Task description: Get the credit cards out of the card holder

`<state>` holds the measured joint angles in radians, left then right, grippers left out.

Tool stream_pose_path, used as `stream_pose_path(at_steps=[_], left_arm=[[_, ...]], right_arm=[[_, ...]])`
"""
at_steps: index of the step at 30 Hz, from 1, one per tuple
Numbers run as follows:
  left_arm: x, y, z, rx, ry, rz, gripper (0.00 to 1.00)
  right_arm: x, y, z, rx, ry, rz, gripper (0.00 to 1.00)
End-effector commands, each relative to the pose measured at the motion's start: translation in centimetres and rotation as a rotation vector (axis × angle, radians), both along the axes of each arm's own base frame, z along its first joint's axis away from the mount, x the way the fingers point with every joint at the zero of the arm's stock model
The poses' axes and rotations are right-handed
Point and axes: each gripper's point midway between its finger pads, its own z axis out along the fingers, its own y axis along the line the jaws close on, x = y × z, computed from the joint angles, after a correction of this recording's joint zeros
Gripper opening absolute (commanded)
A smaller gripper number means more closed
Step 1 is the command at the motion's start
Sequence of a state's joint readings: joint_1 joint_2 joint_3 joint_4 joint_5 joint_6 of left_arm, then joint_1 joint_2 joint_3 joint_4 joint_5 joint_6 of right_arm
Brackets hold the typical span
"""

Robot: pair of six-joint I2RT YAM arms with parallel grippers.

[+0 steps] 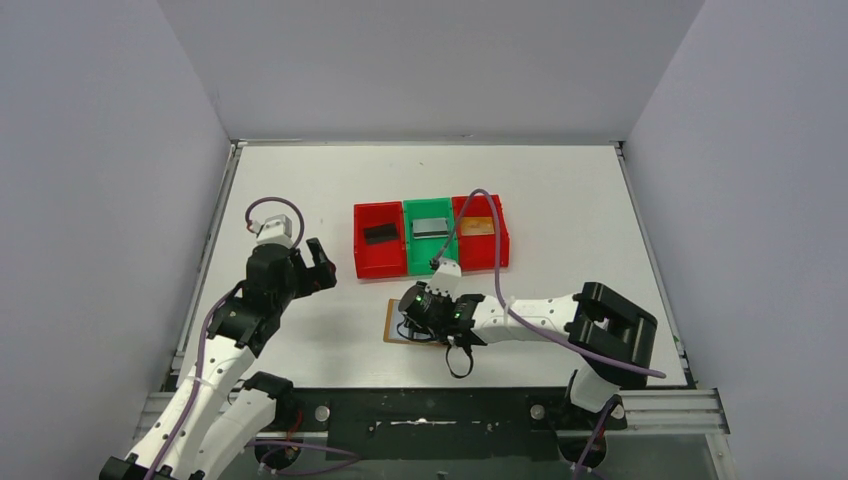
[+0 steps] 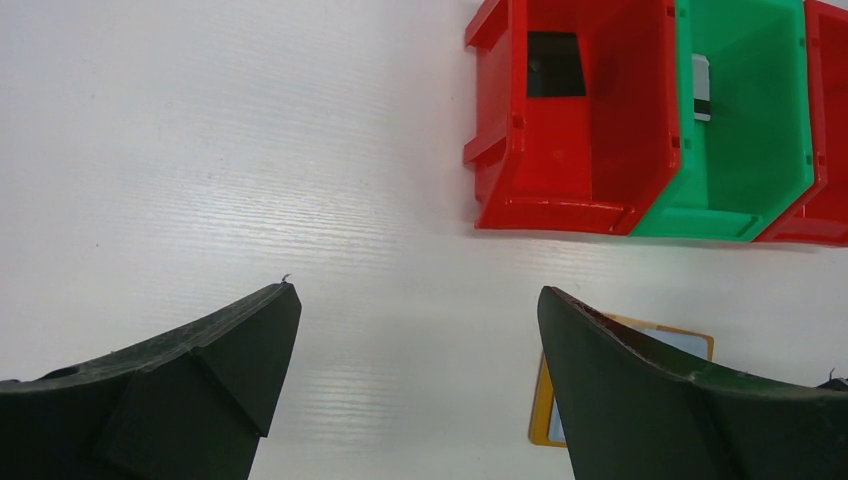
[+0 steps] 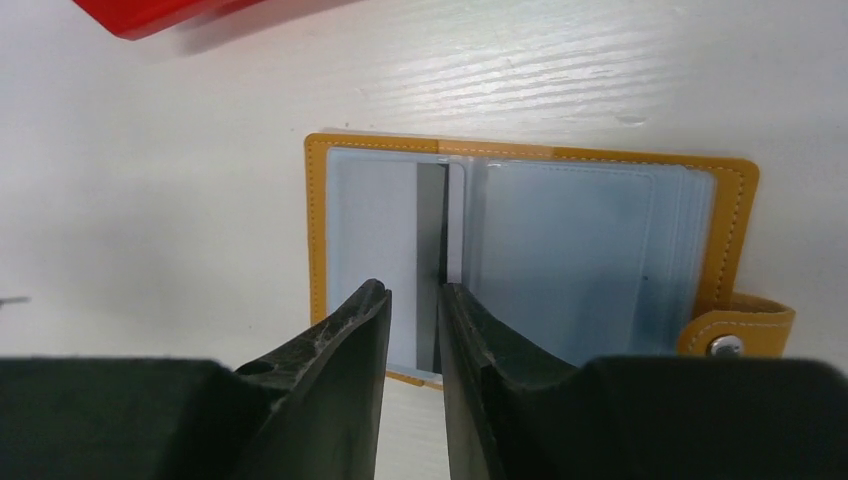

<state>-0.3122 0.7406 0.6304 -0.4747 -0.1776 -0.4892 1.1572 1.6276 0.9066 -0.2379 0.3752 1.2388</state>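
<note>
The card holder (image 3: 560, 240) lies open and flat on the white table, orange-tan with two pale blue-grey panels and a snap tab (image 3: 735, 335) at its right. A dark grey strip (image 3: 430, 230) runs down a card in its left panel. My right gripper (image 3: 412, 287) hovers over the holder's near edge, its jaws a narrow gap apart in line with that strip, and nothing shows between them. In the top view the right gripper (image 1: 418, 312) covers most of the holder (image 1: 393, 322). My left gripper (image 2: 417, 289) stands wide open and empty, left of the holder (image 2: 541, 410).
Three joined bins stand behind the holder. The left red bin (image 1: 379, 255) holds a black card (image 1: 380, 232). In the green bin (image 1: 432, 250) lies a grey card (image 1: 432, 226). The right red bin (image 1: 485, 250) holds a tan card (image 1: 477, 226).
</note>
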Motion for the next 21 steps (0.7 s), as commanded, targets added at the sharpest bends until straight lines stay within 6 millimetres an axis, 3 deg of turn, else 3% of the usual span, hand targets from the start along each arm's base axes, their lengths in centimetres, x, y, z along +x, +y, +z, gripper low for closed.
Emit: stream_pose_path(at_steps=[1,7,10,15,21], left_arm=[[0.6,-0.5,1.3,-0.031,-0.039,-0.009,0.92],[0.7,-0.7,1.0,-0.028,-0.021,-0.022,0.92],[0.7,-0.8,1.0,-0.031,-0.025,-0.026,0.92],[0.7,-1.1,1.0,-0.038,-0.022,-0.041,0.91],[0.7,-1.5,0.8,-0.044,-0.017,-0.065,0.88]], right_arm=[[0.3,0.0,-0.1,0.07,0.02,-0.024,0.26],[-0.2,-2.8,-1.4,-0.001,0.05,-0.091,0.27],[0.1,-3.2,-0.9,-0.03,0.034,-0.101,0.27],[0.8,-1.3,1.6,-0.027,-0.026,-0.031,0.27],[1.1,2.1,3.8,0.113,-0.069,0.055,0.29]])
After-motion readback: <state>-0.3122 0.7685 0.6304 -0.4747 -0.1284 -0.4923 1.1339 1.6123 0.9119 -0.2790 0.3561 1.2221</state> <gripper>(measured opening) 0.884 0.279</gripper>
